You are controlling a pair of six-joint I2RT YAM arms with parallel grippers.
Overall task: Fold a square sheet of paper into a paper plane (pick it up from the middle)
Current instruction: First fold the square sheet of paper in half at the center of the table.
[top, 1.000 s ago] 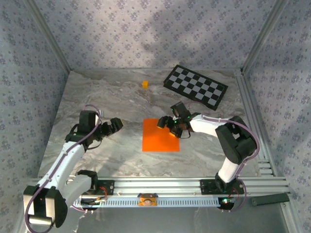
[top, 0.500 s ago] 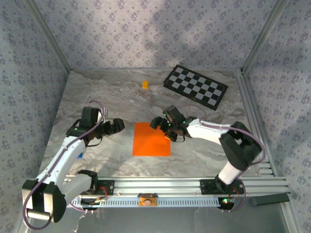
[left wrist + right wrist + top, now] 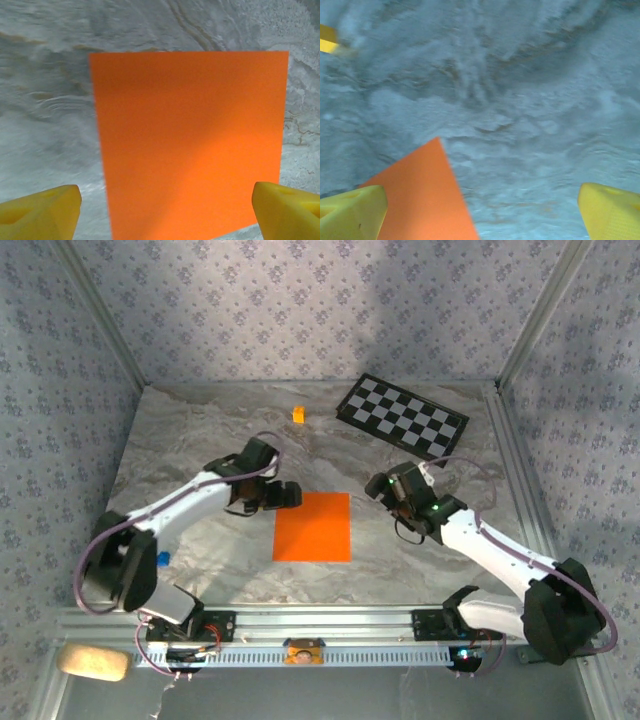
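while flat, sheet (image 3: 312,530) between end effectors (image 3: 293,496) (image 3: 377,484)

The left arm (image 3: 180,505) is stretched from the near edge of the table (image 3: 200,440) toward its middle. The left gripper (image 3: 288,495) is pointed at the right edge, its fingers (image 3: 40,210) spread wide with nothing clasped. The right arm (image 3: 490,550) is extended inward likewise. The right gripper (image 3: 377,486) is turned toward the left edge, and its fingers (image 3: 352,212) are held wide apart.

The marbled table (image 3: 190,435) carries the flat square sheet of paper (image 3: 312,527), a checkered board (image 3: 402,417) and a tiny cube (image 3: 298,414).
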